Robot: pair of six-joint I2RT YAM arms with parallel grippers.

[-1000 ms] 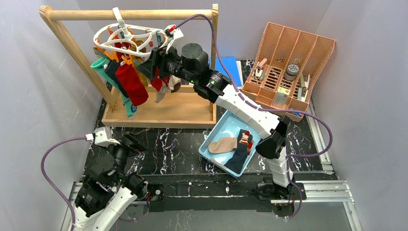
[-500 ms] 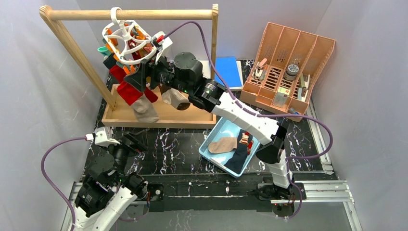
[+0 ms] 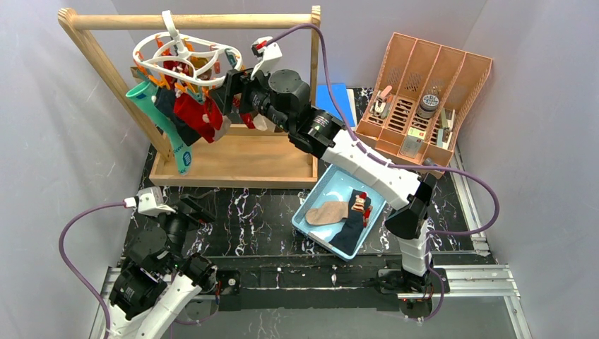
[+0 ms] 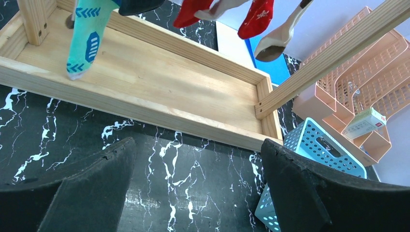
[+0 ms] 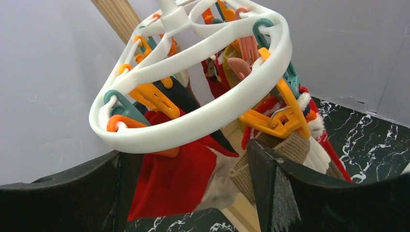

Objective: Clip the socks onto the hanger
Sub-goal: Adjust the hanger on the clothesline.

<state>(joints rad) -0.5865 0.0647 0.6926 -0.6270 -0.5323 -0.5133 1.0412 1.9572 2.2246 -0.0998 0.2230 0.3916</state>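
Several socks point(image 3: 194, 113) clipped to hanger point(image 3: 180, 51) just ahead of right claw point(image 3: 220, 97), seen from above; more behind, in tray point(image 3: 337, 185). Left wrist: left claw point(image 4: 198, 159) spread, empty, socks ahead. Right wrist: right claw spread, gripping nothing; limp, light fabric, so pinch cuffs.

hanger point(image 5: 193, 123): glossy white plastic | socks point(image 5: 169, 186): soft cloth | rack point(image 4: 159, 77): seemingly unvarnished wood
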